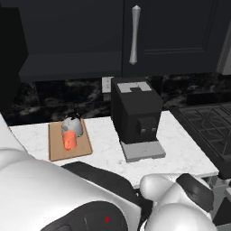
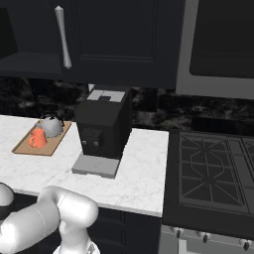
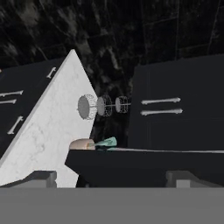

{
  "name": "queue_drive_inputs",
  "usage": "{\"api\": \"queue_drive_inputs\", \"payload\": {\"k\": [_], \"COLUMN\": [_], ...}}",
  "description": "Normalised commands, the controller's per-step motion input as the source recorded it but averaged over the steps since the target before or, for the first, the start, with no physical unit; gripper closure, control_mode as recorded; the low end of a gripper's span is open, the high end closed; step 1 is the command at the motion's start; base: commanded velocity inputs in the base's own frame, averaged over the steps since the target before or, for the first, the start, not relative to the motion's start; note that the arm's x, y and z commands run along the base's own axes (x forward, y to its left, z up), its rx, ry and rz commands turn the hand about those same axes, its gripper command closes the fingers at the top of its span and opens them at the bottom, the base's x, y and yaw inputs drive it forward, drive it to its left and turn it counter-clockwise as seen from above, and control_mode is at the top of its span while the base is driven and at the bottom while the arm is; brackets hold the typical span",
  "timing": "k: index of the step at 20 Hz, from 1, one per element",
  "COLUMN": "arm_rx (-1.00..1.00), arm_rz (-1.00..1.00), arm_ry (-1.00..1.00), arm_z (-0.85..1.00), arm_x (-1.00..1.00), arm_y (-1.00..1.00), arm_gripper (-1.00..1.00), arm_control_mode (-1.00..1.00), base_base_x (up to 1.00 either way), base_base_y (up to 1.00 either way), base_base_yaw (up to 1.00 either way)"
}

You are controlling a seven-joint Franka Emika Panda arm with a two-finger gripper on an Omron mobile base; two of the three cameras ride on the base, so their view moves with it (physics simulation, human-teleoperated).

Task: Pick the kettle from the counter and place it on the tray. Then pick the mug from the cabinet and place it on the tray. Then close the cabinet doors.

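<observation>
With the kettle (image 1: 72, 126) and the mug (image 1: 69, 140) both on the tray (image 1: 83, 152) on the counter (image 1: 180, 144), only the cabinet doors (image 1: 176, 36) remain — the hand (image 3: 111, 178), fingers spread and holding nothing, should reach the left door, swung wide, and push it flat and steadily to meet the shut right one.

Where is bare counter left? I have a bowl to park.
Free: the counter between the coffee machine and the stove, and the front strip. Crowded: the tray, filled by the kettle and mug.

kitchen | marble counter (image 2: 144, 168) | stove (image 2: 213, 173) | coffee machine (image 2: 101, 129)
</observation>
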Motion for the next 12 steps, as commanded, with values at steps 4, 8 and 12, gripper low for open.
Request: {"api": "queue_drive_inputs", "payload": {"k": [4,8,12], "arm_rx": [0.0,0.0,0.0], "arm_rz": [0.0,0.0,0.0], "arm_ry": [0.0,-0.01,0.0], "arm_z": [-0.17,-0.17,-0.17], "arm_x": [0.13,0.35,0.4], "arm_y": [0.48,0.36,0.29], "arm_gripper": [-1.0,-1.0,-1.0], "arm_control_mode": [-1.0,-1.0,-1.0], "base_base_x": [0.0,0.0,0.0], "base_base_y": [0.0,0.0,0.0], "base_base_yaw": [0.0,0.0,0.0]}}
